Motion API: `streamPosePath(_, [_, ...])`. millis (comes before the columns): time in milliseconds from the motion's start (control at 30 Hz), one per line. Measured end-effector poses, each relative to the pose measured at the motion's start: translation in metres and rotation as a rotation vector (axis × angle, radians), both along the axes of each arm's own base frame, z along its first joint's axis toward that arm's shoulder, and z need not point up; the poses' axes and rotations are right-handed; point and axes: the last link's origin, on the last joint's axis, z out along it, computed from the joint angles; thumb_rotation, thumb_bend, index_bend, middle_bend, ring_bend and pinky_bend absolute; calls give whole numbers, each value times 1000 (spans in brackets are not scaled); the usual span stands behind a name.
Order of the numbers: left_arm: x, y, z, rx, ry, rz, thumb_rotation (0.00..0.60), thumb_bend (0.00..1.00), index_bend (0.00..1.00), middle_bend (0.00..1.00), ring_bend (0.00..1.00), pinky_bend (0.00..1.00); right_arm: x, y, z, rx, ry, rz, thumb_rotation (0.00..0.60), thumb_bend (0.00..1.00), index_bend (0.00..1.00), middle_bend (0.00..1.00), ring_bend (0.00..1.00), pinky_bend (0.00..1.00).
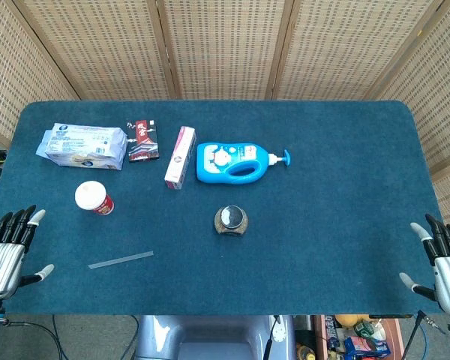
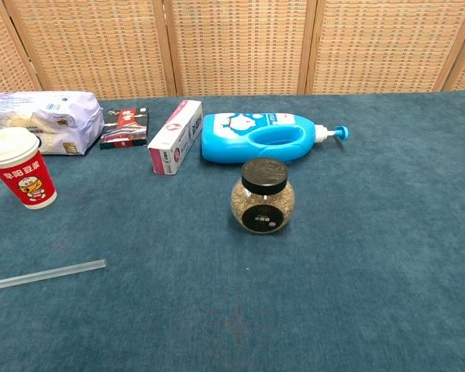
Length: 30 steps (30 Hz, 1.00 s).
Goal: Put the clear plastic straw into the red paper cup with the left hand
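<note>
The clear plastic straw [image 1: 121, 260] is lying flat, long axis roughly left-right, just inboard of the empty, spread-fingered left hand [image 1: 7, 251]; the red paper cup [image 1: 95, 199] is standing beyond, seemingly lidded.

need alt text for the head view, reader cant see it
Top-down view of a blue table: a clear straw lies flat near the open left hand, apart from an upright red paper cup. The right hand rests open at the opposite edge.
</note>
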Motion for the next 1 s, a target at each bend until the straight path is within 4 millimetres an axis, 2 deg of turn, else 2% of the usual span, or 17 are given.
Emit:
streamPosePath(267, [1, 2, -8, -32, 9, -4, 600, 90, 0, 0, 0, 0, 0, 0, 1, -3, -5, -2, 600, 0, 0, 0, 0, 0])
streamPosePath(367, [5, 6, -18, -71, 11, -20, 600, 90, 0, 0, 0, 0, 0, 0, 2, -4, -5, -5, 600, 0, 0, 0, 0, 0])
streamPosePath(567, [22, 20, -49, -197, -14, -70, 600, 97, 8, 0, 0, 0, -1, -1, 1, -1, -4, -10, 600, 0, 0, 0, 0, 0])
streamPosePath(633, [30, 25, -62, -244, -16, -86, 600, 97, 76, 0, 0, 0, -1, -1, 1, 0, -3, -12, 600, 0, 0, 0, 0, 0])
streamPosePath(700, [40, 31, -79, -297, -18, -102, 600, 97, 212, 0, 0, 0, -3, -2, 1, 3, -3, -18, 600, 0, 0, 0, 0, 0])
streamPosePath(767, [48, 36, -94, -335, -16, -107, 600, 99, 291, 0, 0, 0, -4, -3, 1, 4, -4, -22, 600, 0, 0, 0, 0, 0])
streamPosePath(867, [61, 43, -115, -359, -10, -101, 600, 163, 344, 0, 0, 0, -5, -3, 2, 3, -8, -26, 600, 0, 0, 0, 0, 0])
streamPosePath(1000, [76, 51, -140, -368, -28, -66, 600, 241, 362, 0, 0, 0, -7, -4, 3, 4, -12, -32, 600, 0, 0, 0, 0, 0])
